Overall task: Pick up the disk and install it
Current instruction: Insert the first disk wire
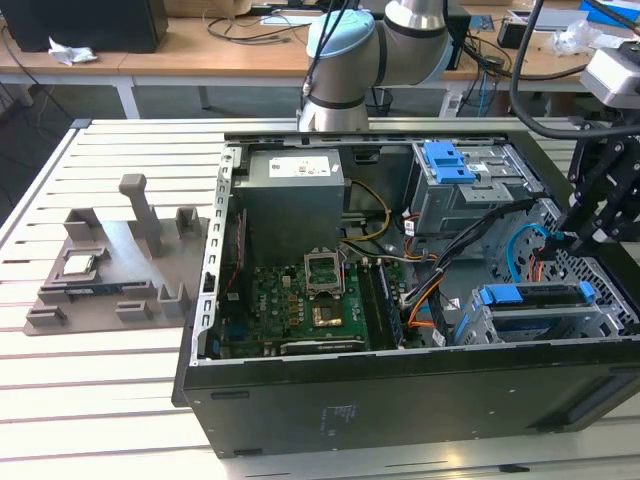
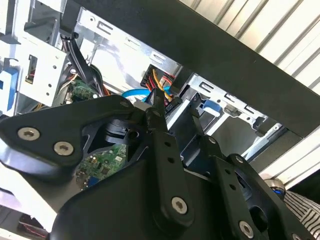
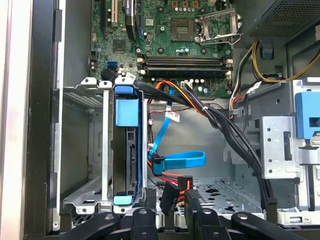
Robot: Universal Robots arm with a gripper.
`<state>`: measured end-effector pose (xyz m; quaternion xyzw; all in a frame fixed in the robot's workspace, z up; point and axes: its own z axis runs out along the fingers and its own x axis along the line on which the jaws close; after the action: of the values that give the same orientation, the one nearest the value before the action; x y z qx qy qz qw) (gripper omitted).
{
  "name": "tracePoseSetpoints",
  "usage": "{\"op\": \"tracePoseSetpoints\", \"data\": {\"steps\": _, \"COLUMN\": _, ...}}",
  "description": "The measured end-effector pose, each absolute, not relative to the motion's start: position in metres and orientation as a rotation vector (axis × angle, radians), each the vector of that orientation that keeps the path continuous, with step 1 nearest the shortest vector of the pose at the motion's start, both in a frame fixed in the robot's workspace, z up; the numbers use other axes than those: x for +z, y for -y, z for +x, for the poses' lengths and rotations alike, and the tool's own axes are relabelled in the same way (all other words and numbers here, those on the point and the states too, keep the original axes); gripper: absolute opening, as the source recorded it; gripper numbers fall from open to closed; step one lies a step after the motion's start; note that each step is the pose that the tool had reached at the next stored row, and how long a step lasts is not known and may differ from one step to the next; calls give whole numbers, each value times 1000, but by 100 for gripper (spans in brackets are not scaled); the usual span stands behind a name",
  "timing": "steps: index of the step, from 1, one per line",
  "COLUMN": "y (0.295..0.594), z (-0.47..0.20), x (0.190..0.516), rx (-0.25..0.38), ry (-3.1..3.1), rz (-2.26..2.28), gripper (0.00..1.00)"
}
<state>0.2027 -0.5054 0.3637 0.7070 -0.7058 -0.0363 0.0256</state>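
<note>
The disk [image 3: 125,150] sits on edge inside the lower grey drive cage [image 1: 545,315] at the near right corner of the open computer case [image 1: 400,400] in the exterior view. Its blue carrier [image 1: 535,295] shows along the top of the cage there, so the long axis runs left to right along the case's near wall. In the first wrist view its thin edge faces the camera, with a blue tab at each end of the slot, and one end points toward the motherboard [image 3: 170,30]. The arm [image 1: 345,50] rises from behind the case at the far side and reaches over to the exterior view's right, where the black gripper [image 1: 590,225] hangs tilted above the right end of the case, just beyond the cage and near the blue flat cable [image 3: 177,161]. Its fingers stand slightly apart with a black cable connector showing between them. On the slatted table to the exterior view's left, a grey fixture tray [image 1: 110,270] holds the small square chip [image 1: 80,265].
</note>
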Motion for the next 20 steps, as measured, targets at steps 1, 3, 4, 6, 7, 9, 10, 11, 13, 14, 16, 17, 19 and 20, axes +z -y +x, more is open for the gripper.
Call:
{"op": "tracePoseSetpoints", "data": {"steps": 1, "y": 505, "z": 203, "x": 363, "rx": -109, "ry": 2180, "rz": 2184, "gripper": 36}}
{"op": "tracePoseSetpoints", "data": {"steps": 3, "y": 505, "z": 203, "x": 363, "rx": -100, "ry": 2177, "rz": 2180, "gripper": 36}}
{"op": "tracePoseSetpoints", "data": {"steps": 4, "y": 505, "z": 203, "x": 363, "rx": -100, "ry": 2177, "rz": 2180, "gripper": 36}}
{"op": "tracePoseSetpoints", "data": {"steps": 6, "y": 505, "z": 203, "x": 363, "rx": -99, "ry": 2177, "rz": 2180, "gripper": 36}}
{"op": "tracePoseSetpoints", "data": {"steps": 7, "y": 505, "z": 203, "x": 363, "rx": -99, "ry": 2177, "rz": 2180, "gripper": 35}}
{"op": "tracePoseSetpoints", "data": {"steps": 9, "y": 505, "z": 203, "x": 363, "rx": -99, "ry": 2177, "rz": 2180, "gripper": 22}}
{"op": "tracePoseSetpoints", "data": {"steps": 10, "y": 505, "z": 203, "x": 363, "rx": -99, "ry": 2177, "rz": 2180, "gripper": 17}}
{"op": "tracePoseSetpoints", "data": {"steps": 11, "y": 505, "z": 203, "x": 363, "rx": -99, "ry": 2177, "rz": 2180, "gripper": 17}}
{"op": "tracePoseSetpoints", "data": {"steps": 13, "y": 505, "z": 203, "x": 363, "rx": -99, "ry": 2177, "rz": 2180, "gripper": 17}}
{"op": "tracePoseSetpoints", "data": {"steps": 14, "y": 505, "z": 203, "x": 363, "rx": -99, "ry": 2177, "rz": 2180, "gripper": 17}}
{"op": "tracePoseSetpoints", "data": {"steps": 16, "y": 505, "z": 203, "x": 363, "rx": -99, "ry": 2177, "rz": 2180, "gripper": 17}}
{"op": "tracePoseSetpoints", "data": {"steps": 17, "y": 506, "z": 203, "x": 363, "rx": -99, "ry": 2177, "rz": 2180, "gripper": 17}}
{"op": "tracePoseSetpoints", "data": {"steps": 19, "y": 510, "z": 201, "x": 363, "rx": -99, "ry": 2177, "rz": 2180, "gripper": 17}}
{"op": "tracePoseSetpoints", "data": {"steps": 20, "y": 514, "z": 199, "x": 363, "rx": -99, "ry": 2177, "rz": 2180, "gripper": 17}}
